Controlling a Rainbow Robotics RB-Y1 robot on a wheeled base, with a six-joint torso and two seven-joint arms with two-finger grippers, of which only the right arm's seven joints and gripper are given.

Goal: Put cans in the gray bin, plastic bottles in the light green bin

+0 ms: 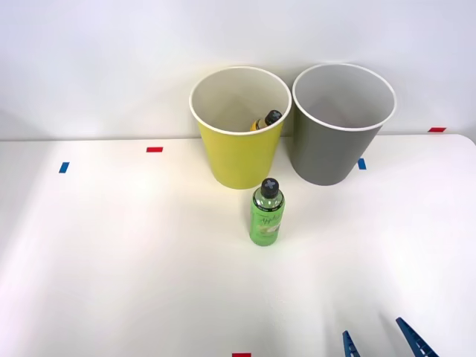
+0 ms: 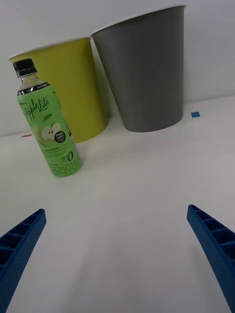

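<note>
A clear green plastic bottle (image 1: 266, 214) with a black cap stands upright on the white table, just in front of the light green bin (image 1: 238, 152). In the right wrist view the same green bottle (image 2: 48, 127) shows its green label. Inside the light green bin (image 2: 73, 83) leans a yellowish bottle (image 1: 265, 121) with a black cap. To its right stands the gray bin (image 1: 338, 141), also seen close up as the gray bin (image 2: 147, 73). My right gripper (image 1: 381, 343) is open near the table's front edge, right of the green bottle, holding nothing; the right gripper (image 2: 117, 254) shows its fingers wide apart.
Small blue tape marks (image 1: 64, 167) and red tape marks (image 1: 154, 149) dot the white table (image 1: 111, 260). A white wall rises right behind both bins.
</note>
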